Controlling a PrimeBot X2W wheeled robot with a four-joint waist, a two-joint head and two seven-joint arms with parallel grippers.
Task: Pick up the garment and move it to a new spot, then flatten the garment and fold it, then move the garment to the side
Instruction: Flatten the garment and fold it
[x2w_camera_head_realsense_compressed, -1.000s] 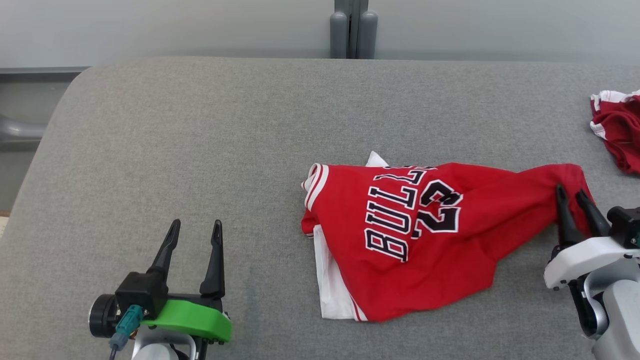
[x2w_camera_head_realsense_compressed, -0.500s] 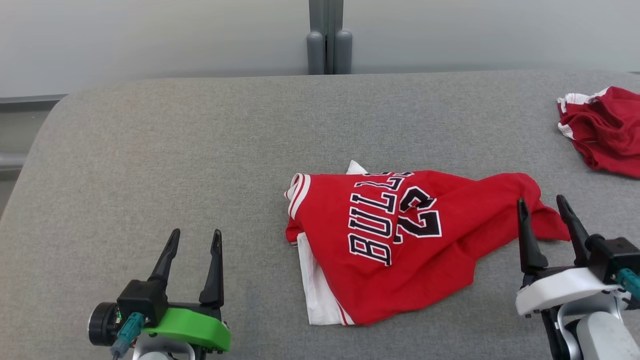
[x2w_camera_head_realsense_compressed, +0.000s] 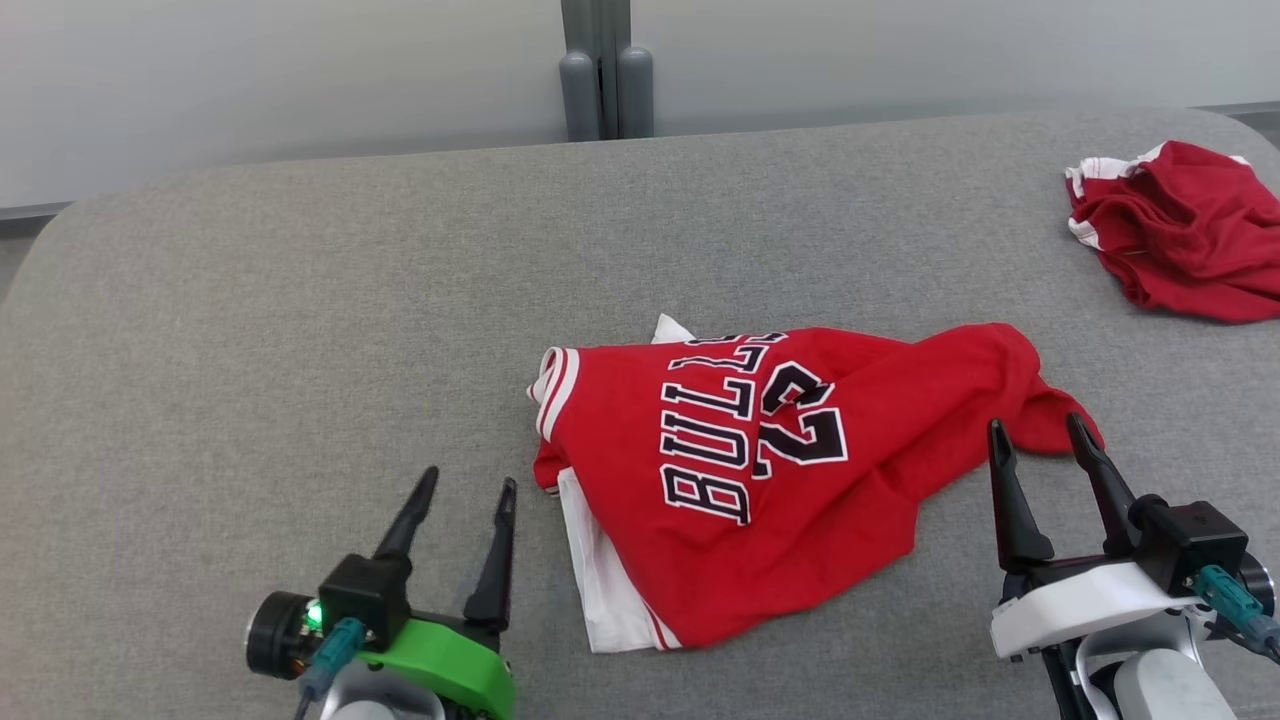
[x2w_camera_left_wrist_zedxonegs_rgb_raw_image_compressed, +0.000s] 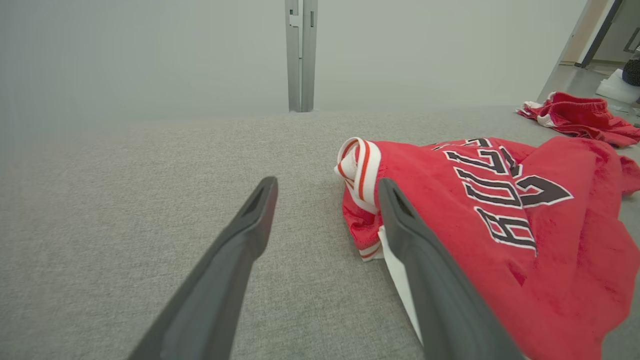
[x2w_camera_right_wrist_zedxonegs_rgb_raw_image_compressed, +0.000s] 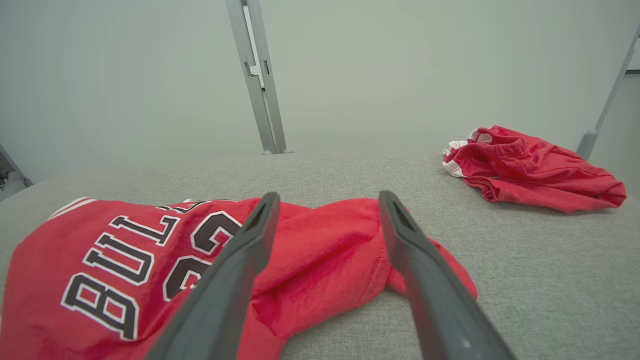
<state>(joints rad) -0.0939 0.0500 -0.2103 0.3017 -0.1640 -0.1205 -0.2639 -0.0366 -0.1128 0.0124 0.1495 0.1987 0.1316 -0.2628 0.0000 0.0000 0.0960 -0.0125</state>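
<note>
Flattening: left gripper and right gripper, both spread empty, should pinch the crumpled red basketball jersey at nine and three o'clock.

left end effector, right end effector, spread

Red cloth garment (faint sheen), rough matt grey tabletop

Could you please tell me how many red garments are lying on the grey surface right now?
2. The Bulls jersey lies crumpled mid-surface; a second red garment sits bunched at the far right. White cloth under the jersey may be its lining.
</note>
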